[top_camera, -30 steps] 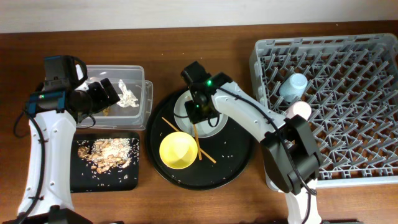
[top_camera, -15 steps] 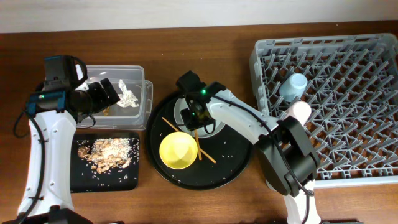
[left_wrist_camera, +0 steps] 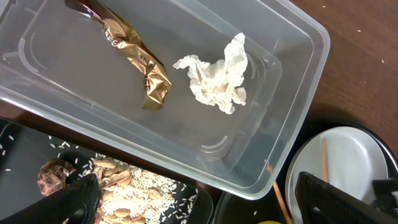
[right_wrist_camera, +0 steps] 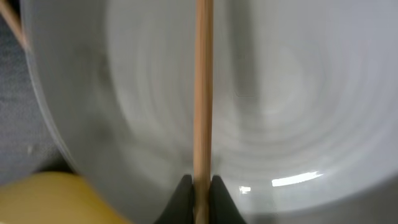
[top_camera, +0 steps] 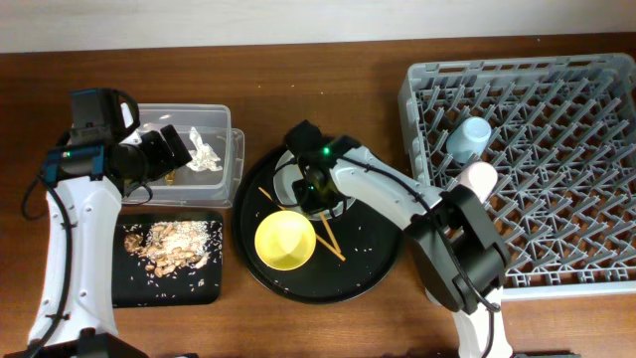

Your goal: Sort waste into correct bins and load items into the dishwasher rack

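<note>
Right gripper [right_wrist_camera: 200, 188] is pinched on one chopstick [right_wrist_camera: 203, 74] lying across the grey-white plate [right_wrist_camera: 298, 93]. Plate, yellow bowl [top_camera: 285, 240] and second chopstick [top_camera: 333, 249] sit in the round black tray [top_camera: 373, 268]. Rack [top_camera: 556, 199] holds blue cup [top_camera: 469, 136] and pink cup [top_camera: 478, 177]. Left gripper [left_wrist_camera: 199, 202] is spread wide above the clear tub [left_wrist_camera: 292, 118], which holds gold wrapper [left_wrist_camera: 134, 59] and white tissue [left_wrist_camera: 216, 78]. Black rectangular tray [top_camera: 134, 283] holds food scraps [top_camera: 169, 244] with rice. Versus a second ago, right gripper has shifted closer over the plate; left arm unchanged.
</note>
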### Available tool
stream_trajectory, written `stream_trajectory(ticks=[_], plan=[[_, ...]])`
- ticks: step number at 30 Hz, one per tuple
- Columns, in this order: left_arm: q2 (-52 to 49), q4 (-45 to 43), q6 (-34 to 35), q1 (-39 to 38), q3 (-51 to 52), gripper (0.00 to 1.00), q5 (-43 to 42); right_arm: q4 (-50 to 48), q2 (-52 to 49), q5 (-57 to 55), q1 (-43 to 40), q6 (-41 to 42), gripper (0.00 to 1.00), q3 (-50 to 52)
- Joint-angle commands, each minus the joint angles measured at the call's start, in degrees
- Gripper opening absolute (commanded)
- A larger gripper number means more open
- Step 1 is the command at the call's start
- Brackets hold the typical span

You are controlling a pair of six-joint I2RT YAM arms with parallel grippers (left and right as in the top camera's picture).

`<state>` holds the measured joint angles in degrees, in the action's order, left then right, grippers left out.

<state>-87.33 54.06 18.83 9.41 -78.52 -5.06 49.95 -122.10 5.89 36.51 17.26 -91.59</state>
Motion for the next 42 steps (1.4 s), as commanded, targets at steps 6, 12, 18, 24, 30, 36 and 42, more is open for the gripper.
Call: stream_trajectory(ticks=[6, 12, 18, 24, 30, 36, 42], plan=[[0.68, 0.07, -0.50, 0.13, -0.07, 0.99, 0.59, 17.84, 8.72, -2.43, -9.44, -5.88, 0.04, -15.10], [0.68, 0.07, -0.50, 0.13, -0.07, 1.00, 0.59, 27.06, 11.93, -8.55, -19.47, -6.36, 0.04, -15.56], [0.68, 0.07, -0.50, 0.13, -0.07, 1.00, 0.61, 27.06, 11.69, -8.55, -28.61, -6.36, 0.04, -10.97], [0.68, 0.07, -0.50, 0.13, -0.07, 0.99, 0.59, 22.12, 11.69, -8.52, -31.30, -9.57, 0.04, -5.73], [0.68, 0.04, -0.50, 0.13, -0.07, 0.99, 0.59, 21.77, 11.69, -8.52, -31.30, -10.73, 0.11, -5.38], [0.68, 0.07, -0.50, 0.13, -0.07, 0.99, 0.59, 21.77, 11.69, -8.52, -31.30, -12.39, 0.18, -5.38], [0.68, 0.04, -0.50, 0.13, -0.07, 0.99, 0.59, 22.88, 12.11, -2.45, -31.23, -13.42, 0.19, -7.50]])
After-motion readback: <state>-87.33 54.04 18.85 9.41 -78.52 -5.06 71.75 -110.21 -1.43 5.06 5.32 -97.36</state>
